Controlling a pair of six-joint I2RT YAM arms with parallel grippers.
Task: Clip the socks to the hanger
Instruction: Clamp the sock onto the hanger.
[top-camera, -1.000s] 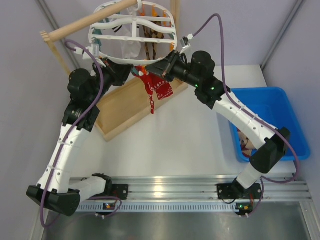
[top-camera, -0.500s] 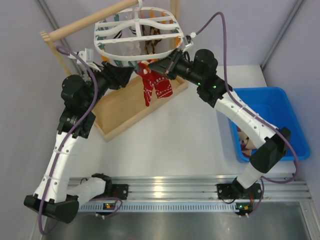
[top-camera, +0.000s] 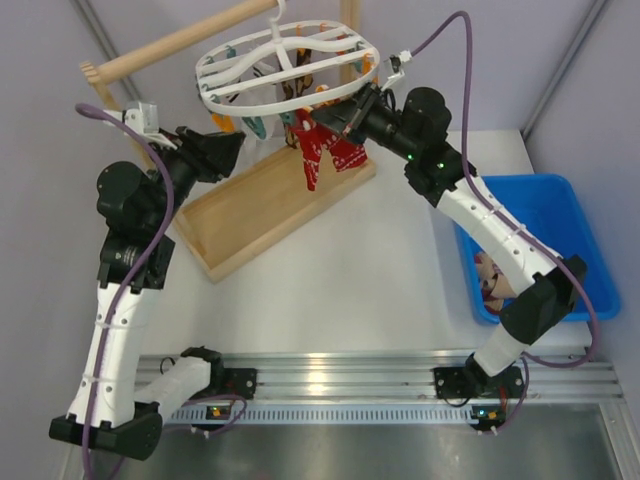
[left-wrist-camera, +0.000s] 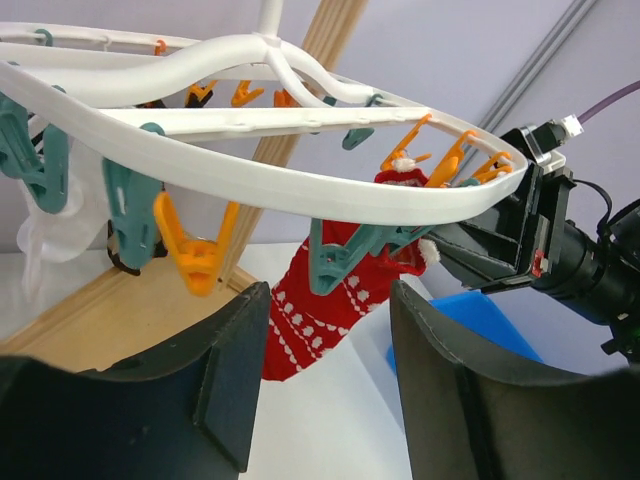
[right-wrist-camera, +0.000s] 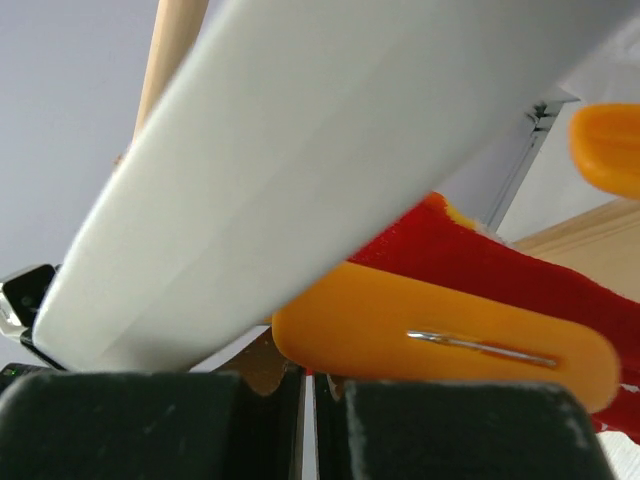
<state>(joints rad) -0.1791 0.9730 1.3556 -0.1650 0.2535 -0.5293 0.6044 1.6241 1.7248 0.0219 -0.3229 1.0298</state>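
The white oval hanger (top-camera: 285, 65) hangs from the wooden rod, with orange and teal clips dangling. A red sock with white dots (top-camera: 320, 155) hangs below its right rim. In the left wrist view a teal clip (left-wrist-camera: 345, 260) sits against the sock (left-wrist-camera: 320, 310); I cannot tell whether it grips the sock. My right gripper (top-camera: 340, 120) is at the sock's top edge. Its fingers are nearly together (right-wrist-camera: 308, 375) with a sliver of red between them, behind an orange clip (right-wrist-camera: 450, 340). My left gripper (top-camera: 232, 148) is open and empty (left-wrist-camera: 330, 370), left of the hanger and short of the clips.
A wooden tray (top-camera: 260, 215) lies under the hanger, beneath the wooden rod (top-camera: 170, 45). A blue bin (top-camera: 560, 215) at the right holds more socks (top-camera: 490, 280). A pale fabric piece (left-wrist-camera: 50, 225) hangs at the hanger's left side.
My left gripper has pulled back to the left, away from the hanger's clips. My right gripper has lifted the red sock up and toward the back. The hanger has swung and tilted.
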